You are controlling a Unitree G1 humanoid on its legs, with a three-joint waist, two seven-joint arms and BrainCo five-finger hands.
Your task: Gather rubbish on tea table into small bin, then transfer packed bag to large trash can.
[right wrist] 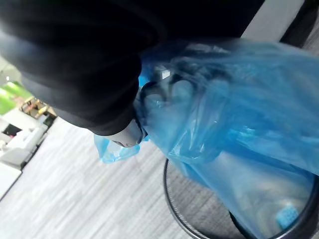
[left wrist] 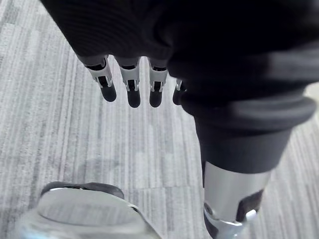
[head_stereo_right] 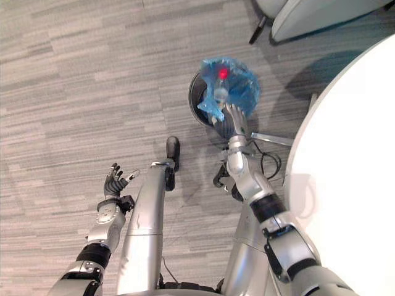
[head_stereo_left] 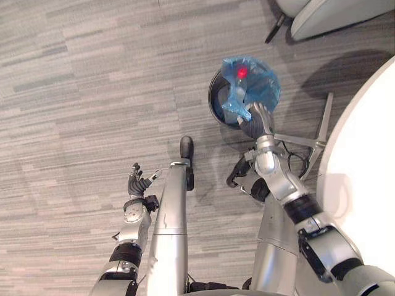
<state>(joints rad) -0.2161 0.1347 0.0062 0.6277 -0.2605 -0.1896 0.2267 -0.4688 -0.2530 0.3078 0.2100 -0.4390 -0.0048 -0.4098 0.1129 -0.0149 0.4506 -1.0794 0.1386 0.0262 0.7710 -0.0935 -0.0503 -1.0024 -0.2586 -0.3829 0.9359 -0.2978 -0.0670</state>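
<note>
A blue plastic rubbish bag (head_stereo_left: 252, 83) with something red (head_stereo_left: 242, 72) inside hangs over a small dark round bin (head_stereo_left: 216, 102) on the floor. Its lower part still sits inside the bin's rim (right wrist: 172, 211). My right hand (head_stereo_left: 254, 120) is curled on the bunched top of the bag (right wrist: 209, 114), right above the bin. My left hand (head_stereo_left: 137, 182) hovers low over the carpet at the left, far from the bin. Its fingers (left wrist: 132, 87) are straight and hold nothing.
The white round tea table (head_stereo_left: 364, 154) fills the right side, and its metal base legs (head_stereo_left: 318, 140) reach toward the bin. A grey chair (head_stereo_left: 327, 15) stands at the far right. Grey striped carpet (head_stereo_left: 92, 92) spreads to the left.
</note>
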